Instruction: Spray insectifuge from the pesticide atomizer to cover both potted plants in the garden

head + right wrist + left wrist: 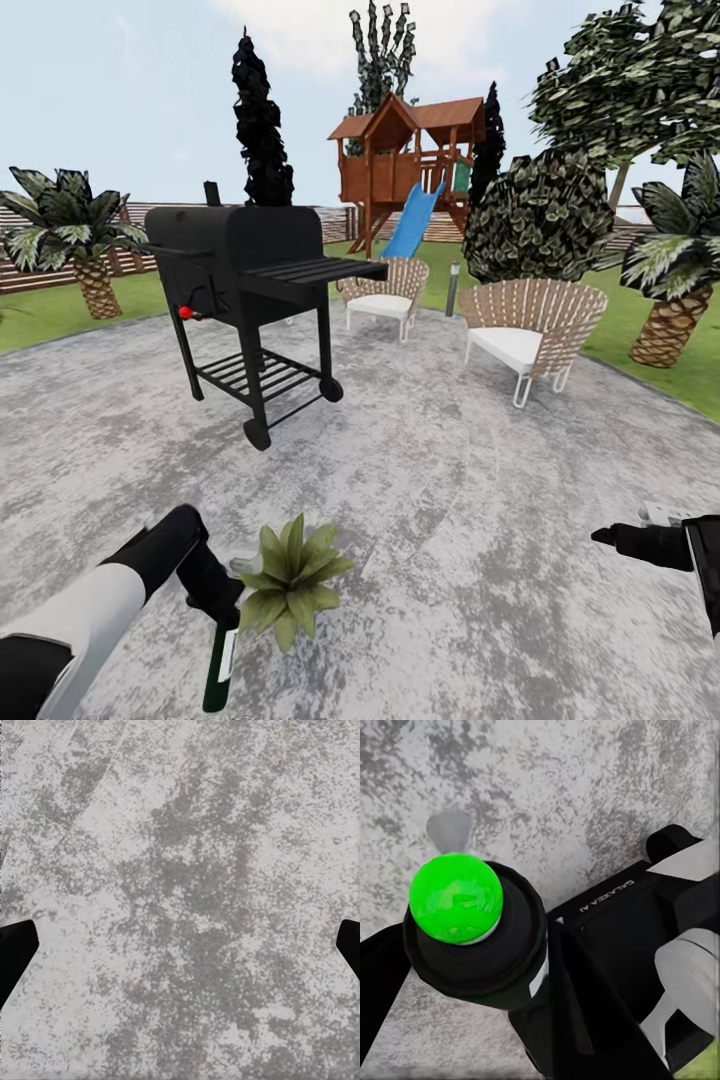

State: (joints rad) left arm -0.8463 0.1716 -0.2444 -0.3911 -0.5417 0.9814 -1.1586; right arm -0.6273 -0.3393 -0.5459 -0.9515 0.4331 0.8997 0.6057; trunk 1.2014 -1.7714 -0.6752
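My left gripper (213, 592) is shut on the pesticide atomizer (219, 664), whose dark green body hangs down below the fingers at the lower left. In the left wrist view the atomizer (480, 952) is a dark cylinder with a bright green ball on it and a white trigger tip beyond, held between dark fingers (577, 1020). One potted plant (291, 583), a low rosette of pointed green leaves, sits on the paved patio (450, 500) right beside the atomizer; its pot is hidden by the leaves. My right gripper (605, 537) hovers at the right edge, and its fingertips (15, 949) stand wide apart over bare paving.
A black grill (250, 290) stands ahead on the left. Two wicker chairs (385, 290) (530, 335) sit further back, with a short lamp post (452, 288) between them. Palm trees (85, 245) (680, 285), a wooden playset (410, 165) and a fence ring the lawn.
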